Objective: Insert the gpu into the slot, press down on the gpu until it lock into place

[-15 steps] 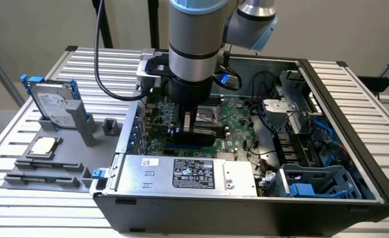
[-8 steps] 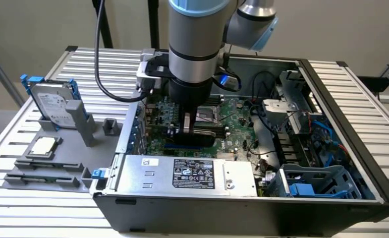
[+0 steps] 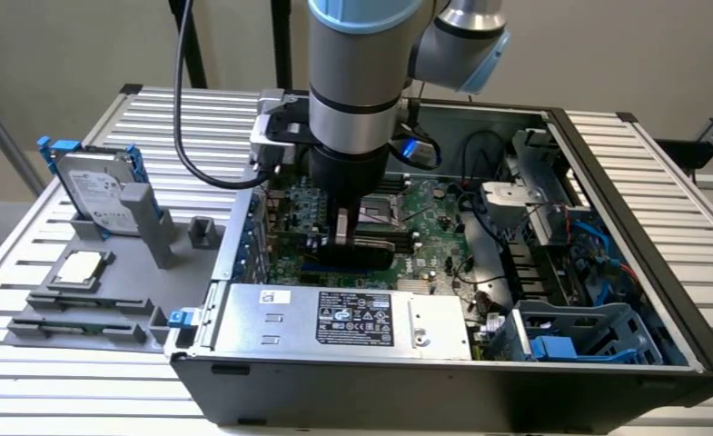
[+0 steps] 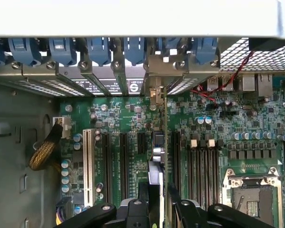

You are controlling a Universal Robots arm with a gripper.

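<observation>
Gripping gpu (image 4: 157, 161) edge-on, gripper (image 4: 157, 206) clamped on its upper edge; card stands upright over slot (image 3: 331, 270), which it mostly hides. Seating depth unclear. Tight fit: memory rows (image 4: 202, 166) just beside, bracket (image 4: 154, 92) near case wall (image 4: 133, 16).

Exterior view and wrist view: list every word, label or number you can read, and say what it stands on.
No text can be read in either view.
Power supply label: print too small.
White sticker beside it: too small.
Hard drive label: blurred.
Expansion bracket stickers: white print, blurred.
Motherboard silkscreen: too small.
gpu: no print visible.
</observation>
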